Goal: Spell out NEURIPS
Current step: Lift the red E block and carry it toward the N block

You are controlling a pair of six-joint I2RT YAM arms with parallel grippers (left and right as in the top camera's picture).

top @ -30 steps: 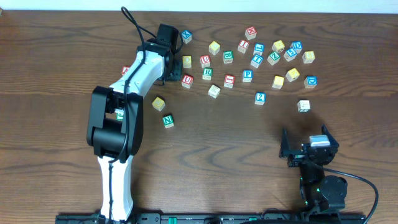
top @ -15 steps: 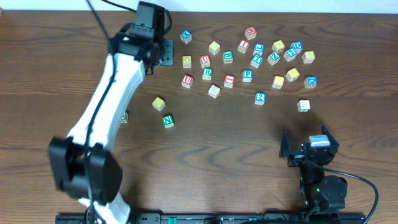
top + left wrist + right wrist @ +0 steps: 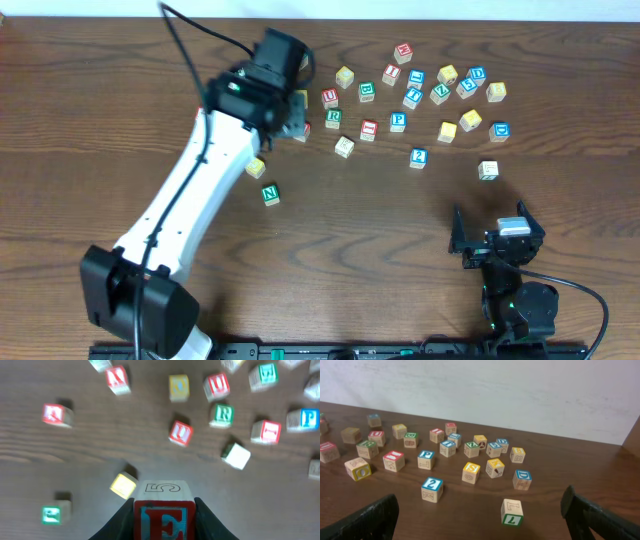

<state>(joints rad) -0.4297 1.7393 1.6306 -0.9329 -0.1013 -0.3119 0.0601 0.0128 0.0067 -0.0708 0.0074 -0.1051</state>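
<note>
While hovering over the table (image 3: 380,230), got the left gripper (image 3: 163,519) pinching the red E cube (image 3: 163,507), right gripper (image 3: 481,505) parked with jaws spread. Guessing only green N cube (image 3: 270,194) set aside; no row spelled yet.

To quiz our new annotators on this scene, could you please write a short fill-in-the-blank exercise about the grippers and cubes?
1. The left gripper is shut on a wooden cube with a red letter ____.
2. The right gripper stands ____ and holds nothing.
3. On the table, just below the yellow cube in the overhead view, a green-faced cube shows the letter ____.
Missing words: E; open; N.
</note>
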